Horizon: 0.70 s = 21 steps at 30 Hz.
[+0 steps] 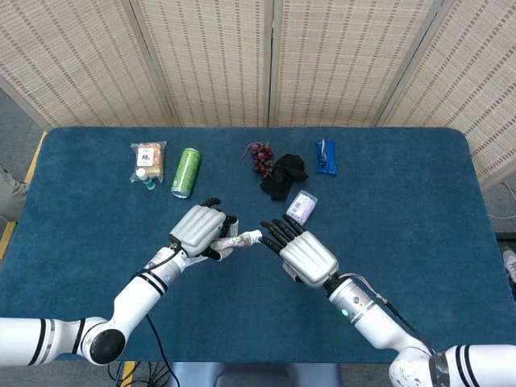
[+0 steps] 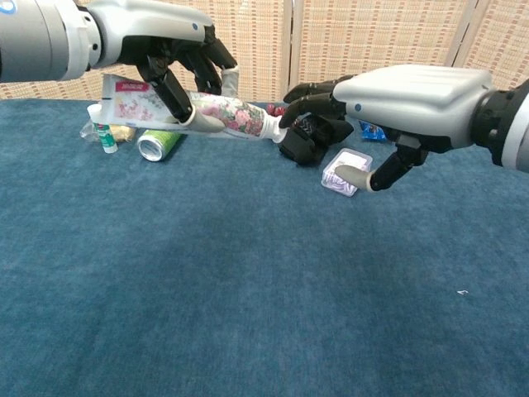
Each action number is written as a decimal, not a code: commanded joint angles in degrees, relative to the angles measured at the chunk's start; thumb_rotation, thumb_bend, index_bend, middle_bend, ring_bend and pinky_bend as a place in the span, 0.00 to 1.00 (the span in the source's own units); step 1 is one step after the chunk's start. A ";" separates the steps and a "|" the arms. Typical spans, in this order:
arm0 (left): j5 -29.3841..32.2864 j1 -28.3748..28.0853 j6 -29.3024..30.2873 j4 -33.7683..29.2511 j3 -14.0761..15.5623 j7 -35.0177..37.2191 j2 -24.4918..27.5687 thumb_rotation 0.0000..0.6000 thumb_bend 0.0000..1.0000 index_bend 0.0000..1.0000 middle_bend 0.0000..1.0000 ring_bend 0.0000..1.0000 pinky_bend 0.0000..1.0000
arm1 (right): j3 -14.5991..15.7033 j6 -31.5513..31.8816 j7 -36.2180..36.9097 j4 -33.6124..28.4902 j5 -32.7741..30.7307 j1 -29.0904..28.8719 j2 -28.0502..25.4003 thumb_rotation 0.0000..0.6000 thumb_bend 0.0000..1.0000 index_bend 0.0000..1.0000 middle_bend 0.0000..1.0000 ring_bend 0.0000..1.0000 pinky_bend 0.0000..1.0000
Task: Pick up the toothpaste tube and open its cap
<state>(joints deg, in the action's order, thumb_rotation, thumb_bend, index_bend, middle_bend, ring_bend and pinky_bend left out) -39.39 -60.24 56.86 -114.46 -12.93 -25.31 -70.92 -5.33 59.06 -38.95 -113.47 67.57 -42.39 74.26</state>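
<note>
Woven screens stand behind a blue tabletop point(image 1: 403, 210). From the head view, the left hand point(image 1: 199, 229) is wrapped around the toothpaste tube point(image 1: 239, 240), near the middle of the tabletop, a bit toward the front edge. The white cap point(image 1: 255, 236) points at the right hand point(image 1: 305, 255). That hand holds nothing, and its dark fingertips point(image 1: 268, 228) reach right up to the cap. Along the back edge lie a snack bag point(image 1: 148, 159), a green can point(image 1: 186, 172), a black cloth point(image 1: 283, 176), a small purple box point(image 1: 301, 206) and a blue packet point(image 1: 325, 156).

From the chest view, the tube point(image 2: 223, 112) is up in the air, tilted, cap end lower. The left hand point(image 2: 178, 58) grips its middle. The right hand point(image 2: 388, 99) has its fingers spread, and their tips point(image 2: 291, 116) are at the cap point(image 2: 279, 132).
</note>
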 commanded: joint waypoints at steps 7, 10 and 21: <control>-0.48 0.12 -0.69 -0.35 -0.02 1.13 0.86 1.00 0.34 0.57 0.72 0.43 0.11 | 0.10 0.13 -0.09 0.63 -0.93 -0.34 0.26 1.00 0.39 0.18 0.00 0.00 0.00; -0.63 0.17 -0.97 -0.50 -0.03 1.60 1.18 1.00 0.34 0.57 0.72 0.43 0.11 | 0.00 0.12 0.12 1.02 -1.35 -0.49 0.44 1.00 0.39 0.18 0.00 0.00 0.00; -1.87 0.41 -1.82 -2.02 -0.09 3.35 2.23 1.00 0.34 0.57 0.72 0.43 0.11 | -0.17 -0.45 0.89 2.77 -2.30 -1.27 1.35 1.00 0.39 0.18 0.00 0.00 0.00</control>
<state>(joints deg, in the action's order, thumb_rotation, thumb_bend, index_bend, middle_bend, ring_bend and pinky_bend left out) -41.20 -59.85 55.07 -116.41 -13.00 -22.04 -68.75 -5.51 58.68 -38.11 -110.79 65.35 -43.60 75.55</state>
